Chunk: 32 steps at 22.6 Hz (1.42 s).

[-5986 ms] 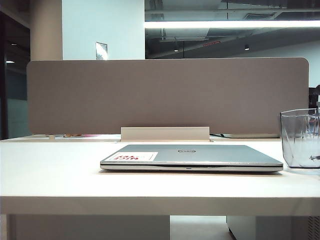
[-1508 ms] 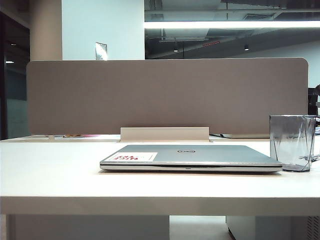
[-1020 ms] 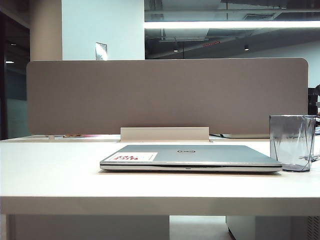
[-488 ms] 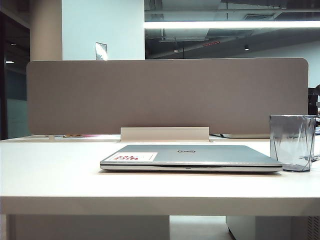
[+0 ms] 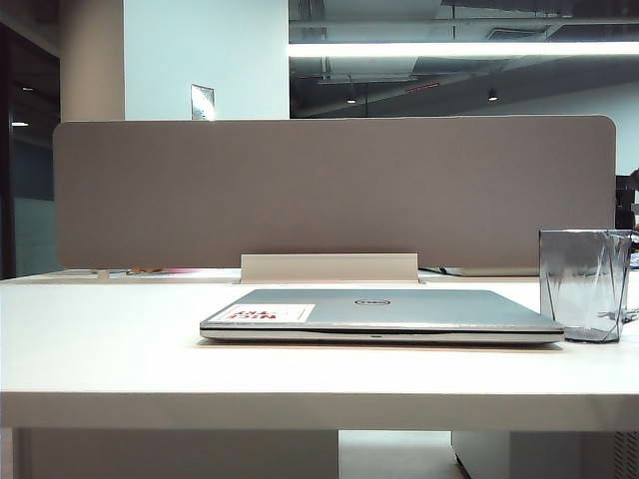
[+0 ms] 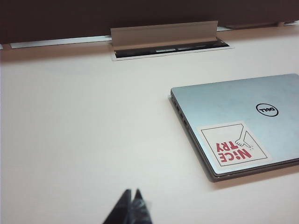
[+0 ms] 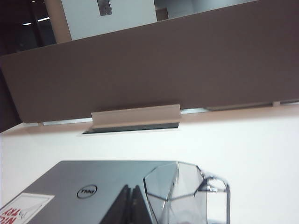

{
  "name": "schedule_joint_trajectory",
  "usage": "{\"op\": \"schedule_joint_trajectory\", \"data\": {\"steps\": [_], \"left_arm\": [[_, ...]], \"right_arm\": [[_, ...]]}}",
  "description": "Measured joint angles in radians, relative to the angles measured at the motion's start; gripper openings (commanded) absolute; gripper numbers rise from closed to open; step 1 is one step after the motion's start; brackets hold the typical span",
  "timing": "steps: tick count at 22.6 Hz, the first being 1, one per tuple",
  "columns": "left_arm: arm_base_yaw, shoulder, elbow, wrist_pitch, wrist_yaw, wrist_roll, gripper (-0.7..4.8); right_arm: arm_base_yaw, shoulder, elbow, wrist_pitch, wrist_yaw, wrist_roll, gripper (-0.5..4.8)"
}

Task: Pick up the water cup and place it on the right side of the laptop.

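A white surface point(image 5: 120, 339) is seen carrying the closed laptop point(image 5: 381, 311); the water cup point(image 5: 584, 285) is stood upright just beside its right edge. The left end effector point(image 6: 131, 198) and right end effector point(image 7: 131, 191) are each pressed together, empty.

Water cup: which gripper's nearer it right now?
Right. The right gripper, shut, is held up in front of the water cup and the laptop, clear of both. The left gripper, shut, hangs beyond the laptop's opposite edge.
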Motion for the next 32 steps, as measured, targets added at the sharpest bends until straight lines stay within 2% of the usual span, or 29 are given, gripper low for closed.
{"op": "schedule_joint_trajectory", "data": {"steps": [4,10,17,22,29,32], "left_arm": [[0.0,0.0,0.0,-0.005,0.0,0.0,-0.03],[0.0,0.0,0.0,-0.013,0.0,0.0,-0.03],[0.0,0.0,0.0,-0.016,0.0,0.0,-0.03],[0.0,0.001,0.0,-0.016,0.0,0.0,-0.03],[0.0,0.003,0.0,-0.01,-0.003,0.001,-0.03],[0.0,0.003,0.0,0.006,-0.045,0.048,-0.04]], "right_arm": [[0.0,-0.107,0.0,-0.122,0.0,0.0,-0.09],[0.0,-0.112,0.0,-0.156,0.001,0.0,-0.09],[0.001,-0.111,0.0,-0.169,0.154,0.001,-0.09],[0.005,-0.111,0.0,-0.222,0.147,0.001,-0.09],[0.095,-0.111,0.0,-0.306,0.152,-0.001,-0.09],[0.103,-0.111,0.0,-0.306,0.155,0.0,-0.08]]}}
